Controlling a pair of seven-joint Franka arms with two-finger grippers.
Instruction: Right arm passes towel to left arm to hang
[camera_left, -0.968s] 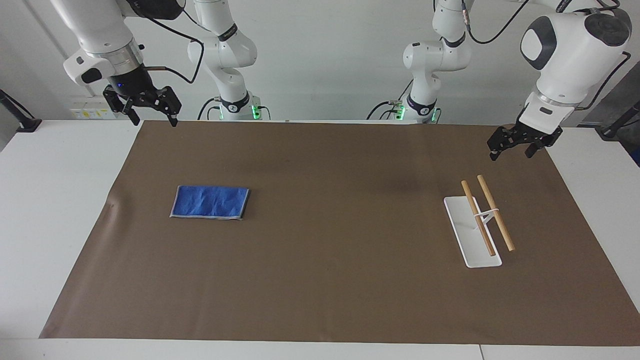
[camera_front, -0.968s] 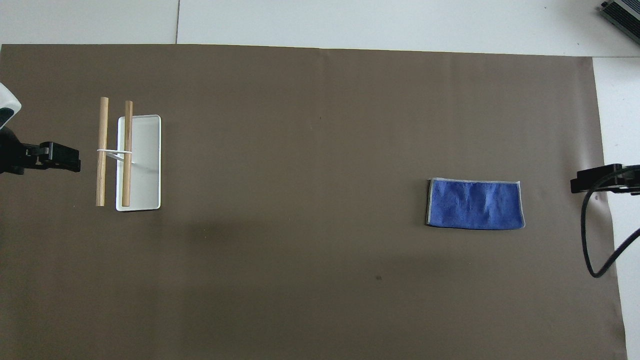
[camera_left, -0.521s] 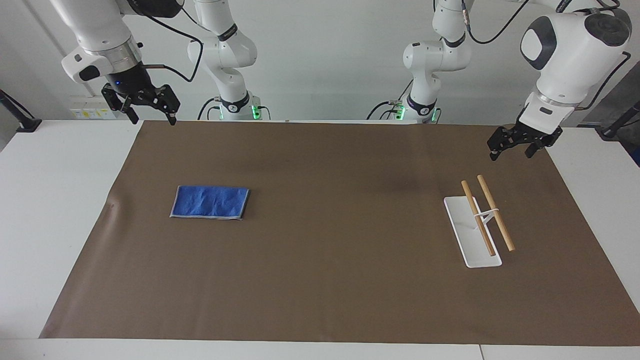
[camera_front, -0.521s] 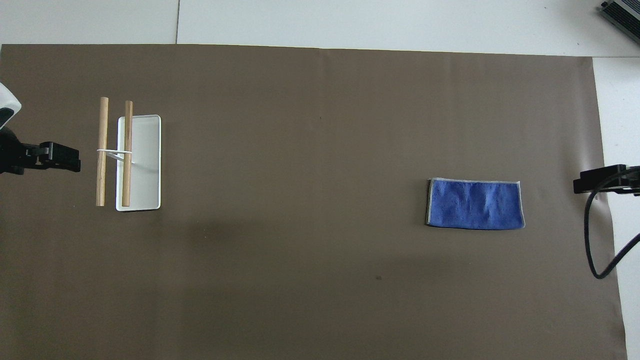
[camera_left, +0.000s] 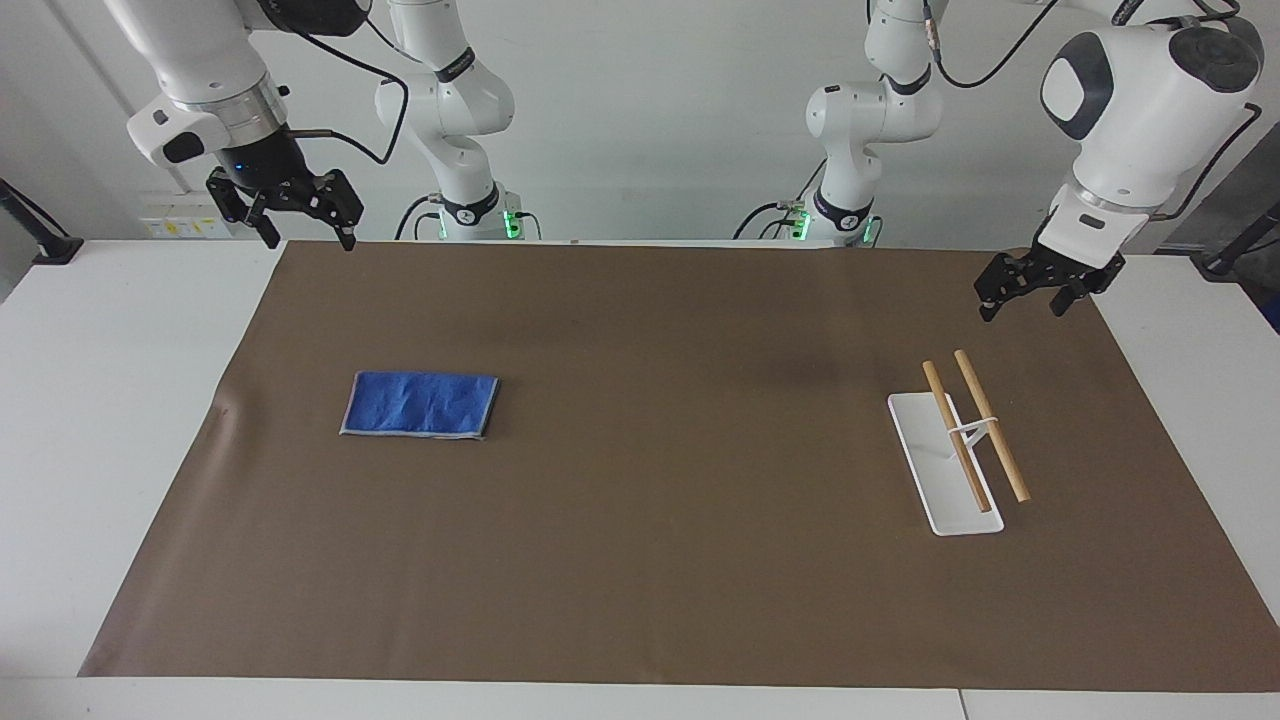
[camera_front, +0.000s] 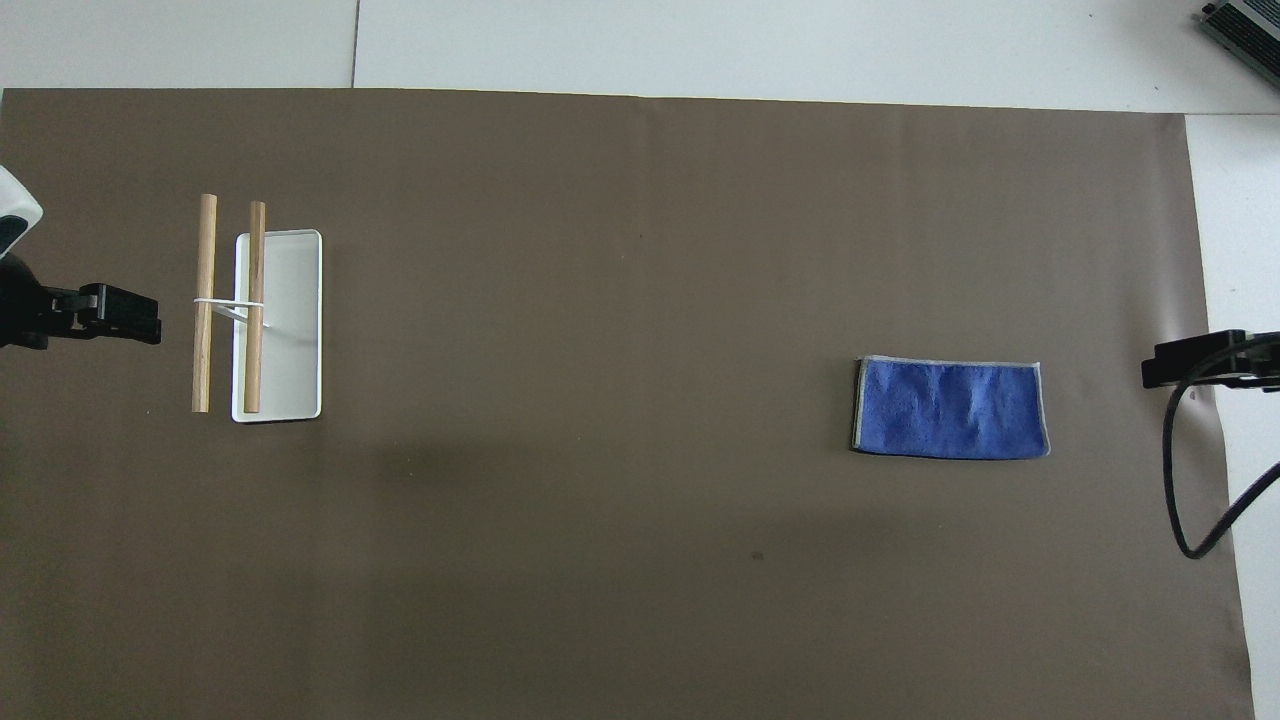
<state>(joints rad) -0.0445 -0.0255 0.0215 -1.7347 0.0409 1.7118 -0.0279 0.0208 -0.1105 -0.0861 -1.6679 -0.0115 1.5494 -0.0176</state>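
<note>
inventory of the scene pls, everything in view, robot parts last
towel: 1, bright blue with grey edge, folded flat on the mat toward the right arm's end
rack: 1, white base with two wooden bars, on the mat toward the left arm's end
mat: 1, brown, covers most of the table
table: 1, white, under the mat
right gripper: 1, black, open, empty, raised over the mat's edge
left gripper: 1, black, open, empty, raised over the mat near the rack

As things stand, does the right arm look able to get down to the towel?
Probably yes: the right gripper hangs open above the mat's edge, and the towel lies flat with nothing on or beside it.
</note>
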